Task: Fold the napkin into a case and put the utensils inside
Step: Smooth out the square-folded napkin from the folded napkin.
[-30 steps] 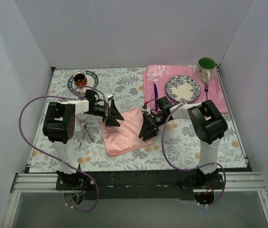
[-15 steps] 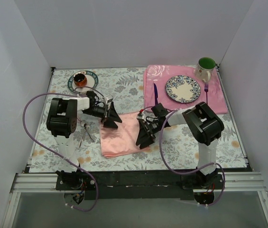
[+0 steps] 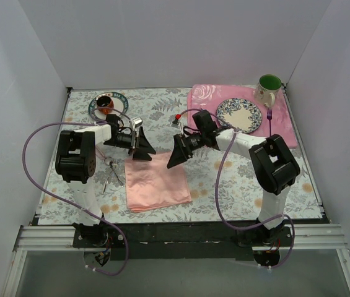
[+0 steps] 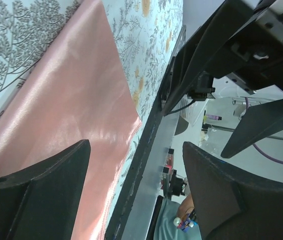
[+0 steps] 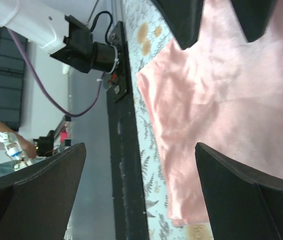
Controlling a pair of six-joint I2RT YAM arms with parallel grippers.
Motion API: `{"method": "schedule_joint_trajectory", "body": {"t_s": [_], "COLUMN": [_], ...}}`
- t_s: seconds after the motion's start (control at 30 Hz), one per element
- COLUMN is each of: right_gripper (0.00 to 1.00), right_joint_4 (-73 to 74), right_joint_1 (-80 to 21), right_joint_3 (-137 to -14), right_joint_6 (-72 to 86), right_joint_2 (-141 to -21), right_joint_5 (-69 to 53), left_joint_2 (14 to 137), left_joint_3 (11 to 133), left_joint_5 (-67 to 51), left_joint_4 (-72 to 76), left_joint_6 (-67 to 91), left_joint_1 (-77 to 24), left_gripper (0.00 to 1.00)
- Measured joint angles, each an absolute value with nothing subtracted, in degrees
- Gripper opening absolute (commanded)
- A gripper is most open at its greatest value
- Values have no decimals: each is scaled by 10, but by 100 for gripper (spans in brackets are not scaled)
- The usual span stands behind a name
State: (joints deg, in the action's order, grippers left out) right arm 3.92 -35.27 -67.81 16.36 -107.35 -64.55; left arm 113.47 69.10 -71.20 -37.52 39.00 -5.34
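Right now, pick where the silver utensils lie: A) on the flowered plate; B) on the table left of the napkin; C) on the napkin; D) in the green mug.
B: the utensils lie on the table just left of the napkin, off the cloth.

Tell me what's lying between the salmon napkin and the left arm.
The silver utensils lie there on the floral tablecloth, beside the left edge of the napkin. The top view shows it.

napkin [image 3: 157, 182] near front centre, utensils [image 3: 111, 174] just left of it, plate [image 3: 239, 116] on placemat [image 3: 202, 98] behind right
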Motion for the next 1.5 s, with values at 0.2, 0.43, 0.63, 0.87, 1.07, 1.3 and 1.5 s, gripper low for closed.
{"method": "schedule_joint_trajectory", "body": {"t_s": [0.2,0.43,0.63,0.87,1.07,1.3,1.5], "right_gripper": [99,99,99,99,99,99,99], "right_joint_4": [43,34,-15,-39,-67,-168,-197], "right_joint_1": [-341,-341,-339,-339,-339,-339,-347], "right_joint_3": [-691,-634,-567,-531,-606,-669,-679], "right_joint_6": [148,162,196,234,285,386,448], "right_joint_2": [-1123,-1143,-1121,-1094,-1094,-1127,-1191], "right_joint_5": [-623,-607,-627,-625,-613,-576,-516], "left_joint_2": [1135,1135,1135,1140,1157,1169,1169], "left_joint_3": [683,683,679,679,679,669,662], "left_joint_5": [-678,-664,-664,-664,-649,-630,-630], "left_joint_4": [-380,-404,-395,-362,-339,-308,-294], "left_joint_6": [389,370,376,399,418,447,464], "left_joint_1": [-44,-41,-34,-30,-30,-30,-28], "left_gripper": [72,72,71,68,65,63,64]}}
